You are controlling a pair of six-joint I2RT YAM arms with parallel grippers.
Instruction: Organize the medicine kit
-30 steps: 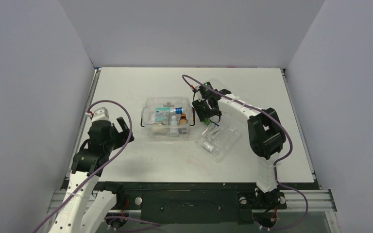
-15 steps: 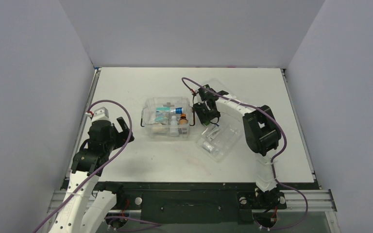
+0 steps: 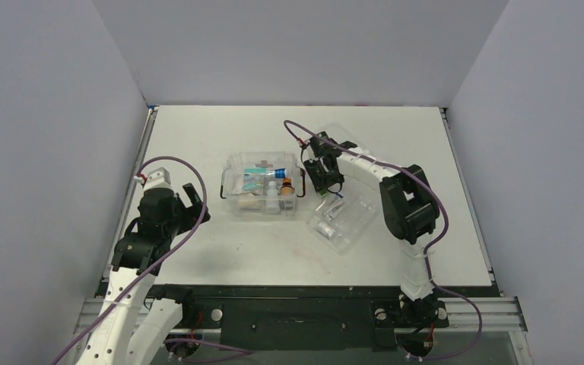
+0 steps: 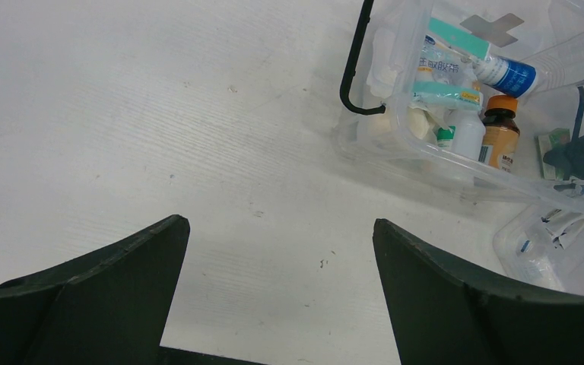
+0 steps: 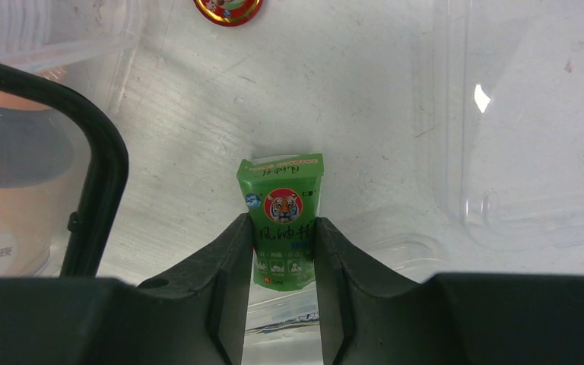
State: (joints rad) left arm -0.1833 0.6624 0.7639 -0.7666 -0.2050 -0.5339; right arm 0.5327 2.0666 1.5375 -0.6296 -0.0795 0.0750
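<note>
Medicine kit (image 3: 232, 182) sits centre of the top view, lid off, already loaded: blue-labelled tube, white bottle, brown bottle (image 4: 499, 131) with orange cap. Your right gripper (image 5: 283, 228) is clamped on a green tiger-print box (image 5: 281, 201), just right of the kit's black clip (image 5: 114, 163); can't tell whether it's off the table. Left to do, by my reckoning: this box into the kit, the red round tin (image 5: 228, 6) at the top edge of the right wrist view, the packets in the shallow tray (image 3: 363, 211), then closing up. Left gripper (image 4: 281, 251) hangs with jaws apart, lower left, well apart from the kit
</note>
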